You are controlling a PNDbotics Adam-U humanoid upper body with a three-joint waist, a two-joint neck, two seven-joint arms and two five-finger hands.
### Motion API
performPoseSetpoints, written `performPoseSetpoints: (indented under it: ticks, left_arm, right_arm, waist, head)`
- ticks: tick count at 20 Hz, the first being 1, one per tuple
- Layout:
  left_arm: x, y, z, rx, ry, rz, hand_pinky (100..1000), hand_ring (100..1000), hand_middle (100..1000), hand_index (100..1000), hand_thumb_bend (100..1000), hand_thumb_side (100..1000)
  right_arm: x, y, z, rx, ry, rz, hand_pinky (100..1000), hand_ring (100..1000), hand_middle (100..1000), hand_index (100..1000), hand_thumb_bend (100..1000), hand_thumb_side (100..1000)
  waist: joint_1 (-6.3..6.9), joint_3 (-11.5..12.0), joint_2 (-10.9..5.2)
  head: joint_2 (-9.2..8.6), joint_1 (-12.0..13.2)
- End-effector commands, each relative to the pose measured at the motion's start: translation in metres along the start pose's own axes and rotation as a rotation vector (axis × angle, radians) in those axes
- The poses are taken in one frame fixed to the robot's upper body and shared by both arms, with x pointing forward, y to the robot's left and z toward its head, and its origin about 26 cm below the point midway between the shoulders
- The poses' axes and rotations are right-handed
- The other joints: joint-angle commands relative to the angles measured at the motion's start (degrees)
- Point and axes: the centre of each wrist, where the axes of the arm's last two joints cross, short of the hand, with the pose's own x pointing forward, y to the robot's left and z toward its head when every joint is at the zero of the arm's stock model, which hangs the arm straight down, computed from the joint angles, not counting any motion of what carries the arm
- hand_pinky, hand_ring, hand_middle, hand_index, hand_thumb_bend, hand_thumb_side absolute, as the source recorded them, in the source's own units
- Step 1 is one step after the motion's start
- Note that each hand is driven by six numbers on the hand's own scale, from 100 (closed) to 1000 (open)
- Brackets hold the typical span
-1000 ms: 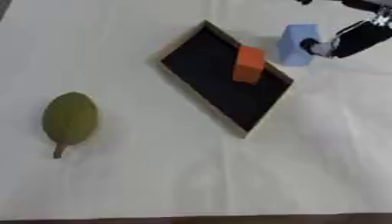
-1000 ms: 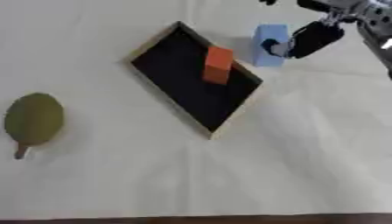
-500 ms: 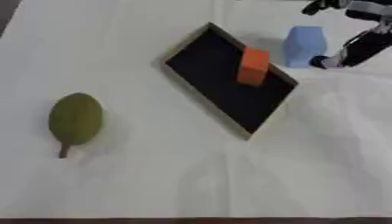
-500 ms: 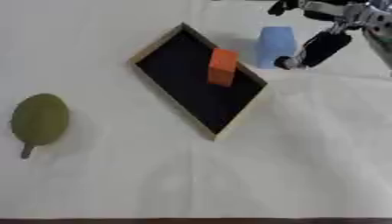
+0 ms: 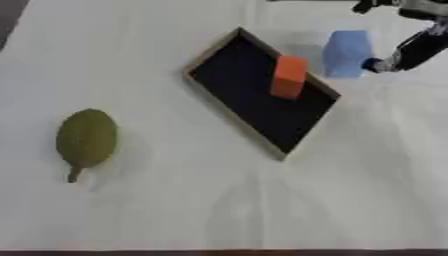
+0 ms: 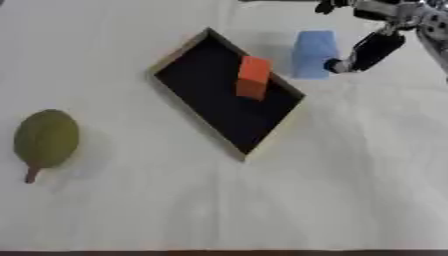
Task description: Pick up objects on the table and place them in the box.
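A flat black box with a wooden rim [image 5: 229, 114] lies askew at the table's middle. An orange block [image 5: 288, 77] stands inside it near its right wall. A light blue block [image 6: 313, 47] rests on the cloth just outside the box, to its upper right. My right hand [image 6: 366, 49] comes in from the upper right corner. One dark finger reaches down to the blue block's right side, at or near its edge, and another finger [image 6: 329, 6] shows above the block. The hand is open and not closed on the block. A green pear-shaped fruit [image 5: 87, 139] lies far left. My left hand is out of sight.
A white cloth [image 5: 219, 205] covers the table. Its dark front edge [image 5: 219, 252] runs along the bottom of the picture. Bare cloth stretches between the fruit and the box and across the near half.
My right hand has drawn a little to the right, off the blue block, which stays beside the box. The whole picture has shifted slightly downward.
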Motion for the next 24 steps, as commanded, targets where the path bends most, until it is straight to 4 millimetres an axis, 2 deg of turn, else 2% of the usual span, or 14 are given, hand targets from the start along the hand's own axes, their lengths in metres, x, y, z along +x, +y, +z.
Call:
performPoseSetpoints:
  ticks: [1,8,13,16,18,20,24]
  left_arm:
    - [0.007,0.001,-0.008,-0.024,-0.035,-0.010,932,792,648,816,100,588]
    - [0.007,0.001,-0.008,-0.022,-0.039,-0.008,934,794,648,816,100,587]
    - [0.007,0.002,-0.008,-0.020,-0.041,-0.005,935,796,649,816,100,587]
    - [0.007,0.002,-0.008,-0.020,-0.040,-0.002,936,797,649,816,100,588]
    - [0.007,0.002,-0.008,-0.021,-0.039,0.000,936,797,649,816,100,588]
    - [0.007,0.002,-0.007,-0.020,-0.037,0.001,937,798,650,816,100,588]
    - [0.006,0.002,-0.007,-0.022,-0.034,0.003,937,799,651,816,100,589]
  right_arm:
    - [-0.006,-0.010,0.001,-0.016,0.017,0.034,944,961,878,946,431,224]
    - [-0.011,-0.004,-0.008,0.024,0.006,0.056,946,966,885,948,447,281]
    - [-0.018,0.001,-0.014,0.044,0.023,0.061,946,967,888,948,448,295]
    - [-0.021,0.004,-0.018,0.046,0.035,0.059,943,963,881,942,443,271]
    - [-0.024,0.006,-0.020,0.039,0.046,0.050,938,955,851,925,398,224]
    - [-0.025,0.006,-0.021,0.019,0.056,0.033,925,929,762,870,319,140]
    - [-0.021,-0.002,-0.017,-0.086,0.057,-0.022,883,832,598,735,160,118]
  waist:
    - [0.17,0.28,-1.02]
    - [-0.04,0.73,0.23]
    - [-0.44,1.15,1.14]
    - [-0.57,1.39,1.56]
    - [-0.61,1.49,1.76]
    - [-0.59,1.44,1.86]
    - [-0.53,1.09,1.67]
  head:
    - [-1.03,-0.56]
    - [-1.64,-0.92]
    - [-2.04,-1.18]
    - [-2.20,-1.30]
    - [-2.26,-1.34]
    - [-2.24,-1.38]
    - [-1.86,-1.25]
